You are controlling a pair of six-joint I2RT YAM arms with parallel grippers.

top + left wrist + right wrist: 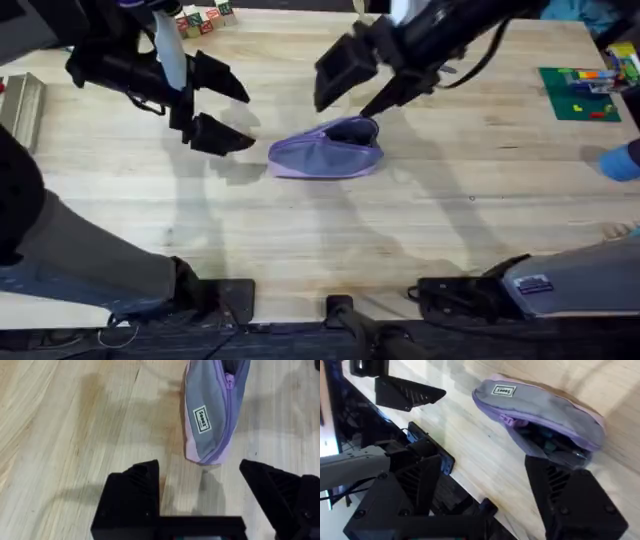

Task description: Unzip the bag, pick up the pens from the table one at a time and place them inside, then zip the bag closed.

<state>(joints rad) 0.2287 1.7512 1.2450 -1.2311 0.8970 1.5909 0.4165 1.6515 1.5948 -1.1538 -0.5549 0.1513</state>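
— Looking down from above, what sits in the middle of the table (330, 230)?

— That is the bag (325, 150), a soft purple pouch lying on its side on the wood. One end of its zipper (507, 420) gapes open at the end nearer the right arm, and you can see dark things inside (too dim to say what they are).

— Where is the left gripper (222, 105)?

— It hangs just beside the closed end of the bag, not touching it. Its 2 black fingers (218, 134) are spread wide apart, with nothing between them. From the left wrist camera the gripper (207, 477) has the bag (212, 410) in front of it, with bare wood in the gap.

— And the right gripper (362, 82)?

— It is over the far side of the bag, by the open end. Its 2 fingers (570, 505) are wide apart too and hold nothing. In the right wrist camera the gripper (487, 485) is close to the open mouth of the bag (540, 410), and 1 finger sits right by it; I cannot tell if it touches.

— Anything else on the table?

— Some little colored blocks (203, 18) at the far edge, and a green mat (578, 95) with small bright pieces off to the right side.
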